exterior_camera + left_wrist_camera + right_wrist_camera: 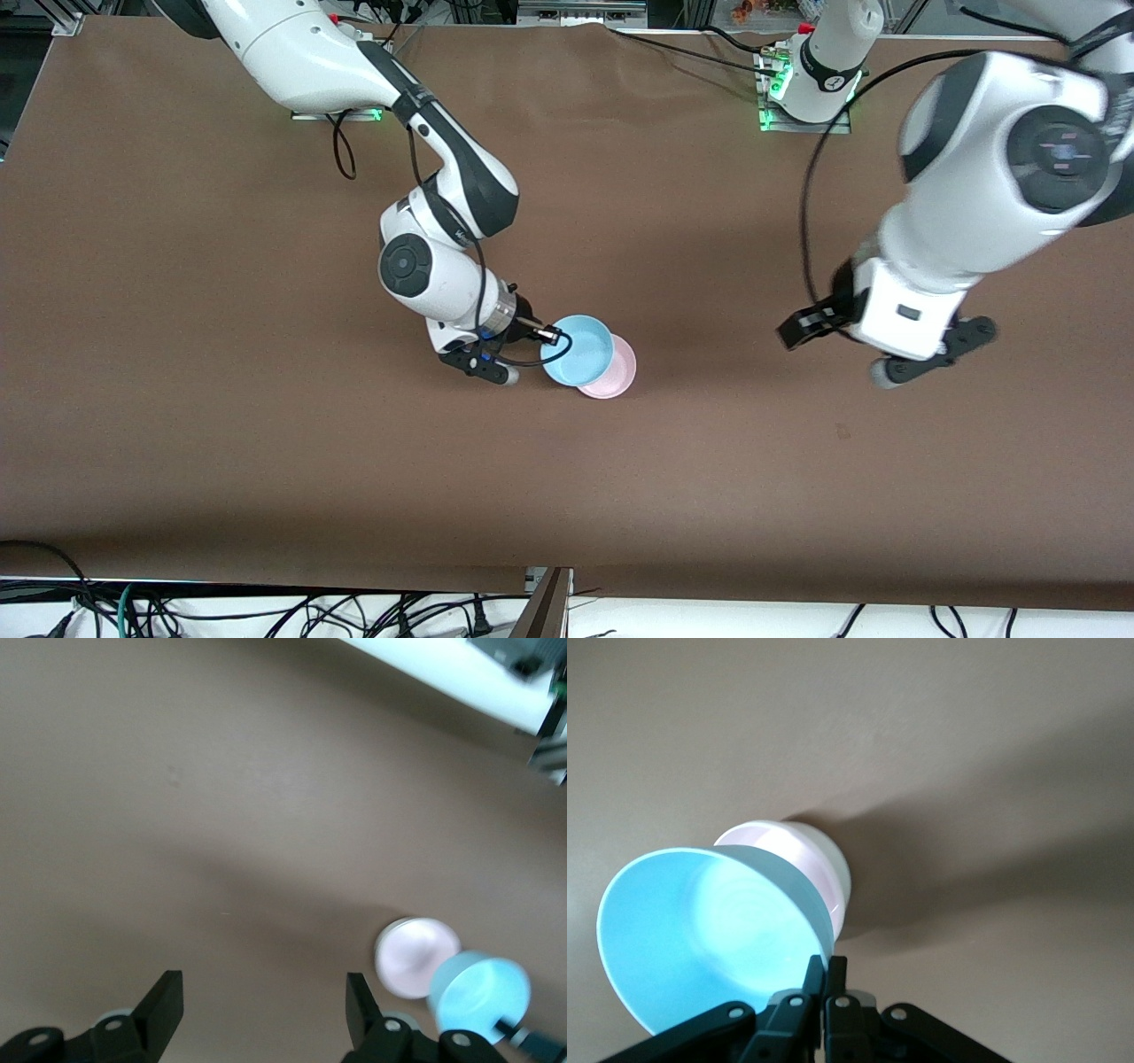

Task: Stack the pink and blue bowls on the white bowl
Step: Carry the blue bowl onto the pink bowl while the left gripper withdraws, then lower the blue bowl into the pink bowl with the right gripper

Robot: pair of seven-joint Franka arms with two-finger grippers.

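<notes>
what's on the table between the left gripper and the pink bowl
Nothing: in the front view only bare brown table lies between the left gripper and the pink bowl.

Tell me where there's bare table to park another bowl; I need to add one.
Crowded only mid-table, where the right gripper holds the blue bowl over the pink bowl nested in the white bowl. The table is bare nearer the front camera and between that stack and the open left gripper.

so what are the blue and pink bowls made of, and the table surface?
Blue bowl, held by the right gripper over the pink bowl: looks like thin plastic, smooth and slightly translucent where light glows through its wall. The pink one: likely the same plastic with a soft sheen. Table: matte brown covering, no glare; possibly paper or fabric.
</notes>
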